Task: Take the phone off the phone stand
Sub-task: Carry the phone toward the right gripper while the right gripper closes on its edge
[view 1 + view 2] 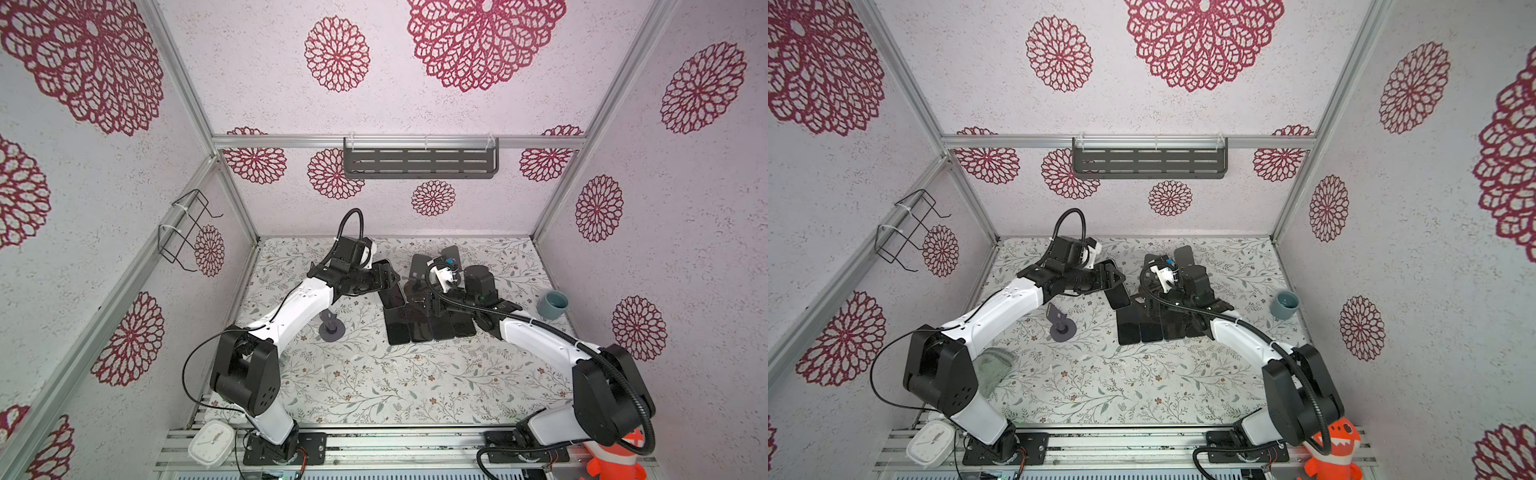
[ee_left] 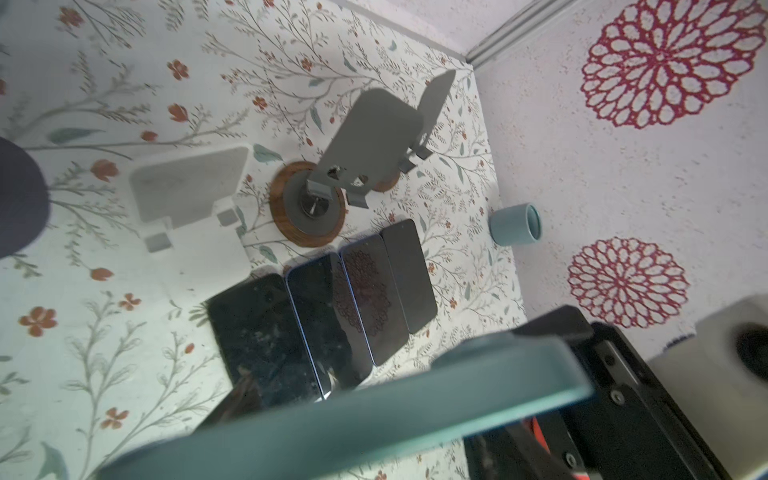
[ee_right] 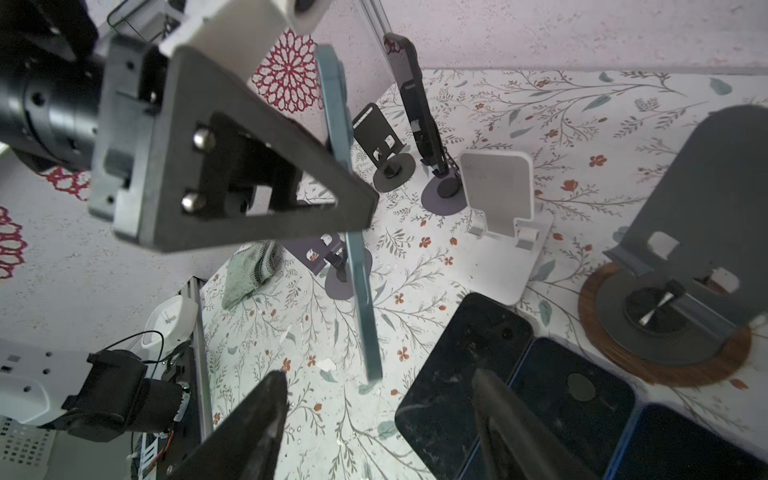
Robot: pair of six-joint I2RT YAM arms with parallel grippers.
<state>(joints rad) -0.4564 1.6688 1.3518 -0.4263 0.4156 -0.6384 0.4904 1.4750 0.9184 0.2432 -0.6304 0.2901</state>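
On table (image 1: pixel 353 374): four phones (image 2: pixel 370 299) flat | left gripper (image 1: pixel 386 276): one phone (image 3: pixel 361 299) clamped

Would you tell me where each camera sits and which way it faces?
Top views: high at the front, looking down on the table and back wall; left arm and right arm show whole, the left tool holding a phone.
Left wrist: on the left arm, looking past that phone at four flat phones and stands; bits of its tool show.
Right wrist: on the right arm, looking between the fingers of the open right tool toward the left tool and phone.
Shared: both wrist views show the wood-based stand and flat phones.
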